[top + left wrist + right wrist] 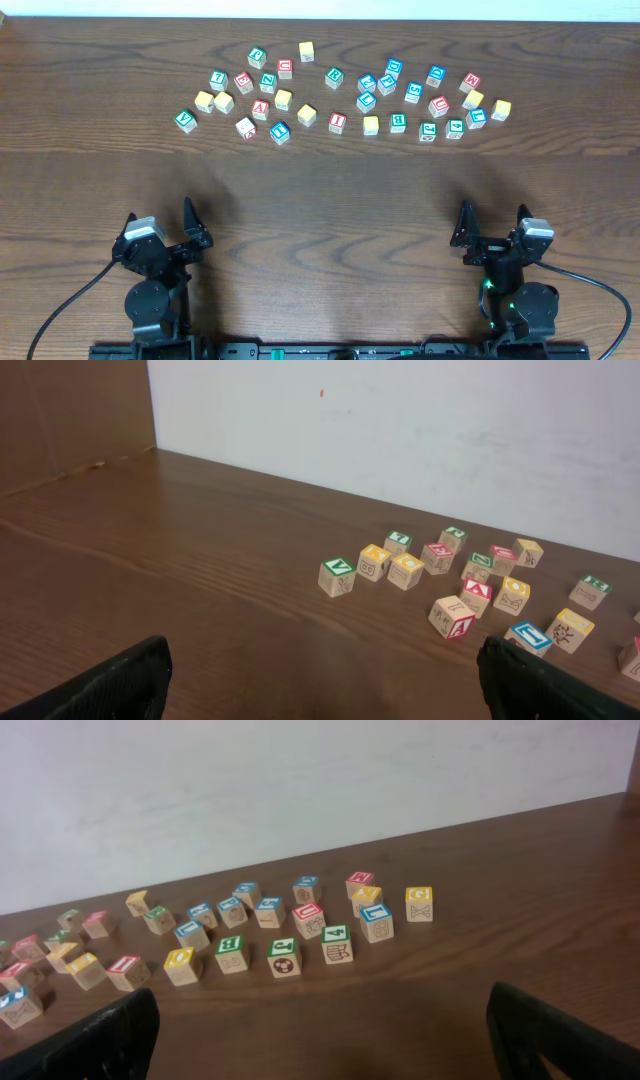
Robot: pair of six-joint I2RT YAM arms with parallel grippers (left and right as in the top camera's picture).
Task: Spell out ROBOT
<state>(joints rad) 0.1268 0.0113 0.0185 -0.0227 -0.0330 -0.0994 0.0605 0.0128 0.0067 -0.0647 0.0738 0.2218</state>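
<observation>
By the near edge, close to the left corner: left gripper (pixel 160 218), black fingers (pixel 100 685) spread wide, holding nothing. By the near edge, close to the right corner: right gripper (pixel 494 218), spread wide too, also holding nothing. Both pointing toward the far edge.

Across the brown table (pixel 320 190), well apart from both grippers: the letter blocks (pixel 337 120). All in the far half, closer to the far edge than the near one. Spread out in one long loose bunch, running left to right. Flat on the wood, none stacked, many turned different ways. Tops in green, blue, red and yellow.

At the left end of the bunch: green V block (pixel 186 120). At the right end: yellow end block (pixel 501 109). Farthest back, nearest the far edge: yellow back block (pixel 306 50), a bit left of the middle.

Most letters too small to read from above. No word lined up yet, only a jumble.

Along the far edge, behind the blocks: white wall (pixel 400 420).
</observation>
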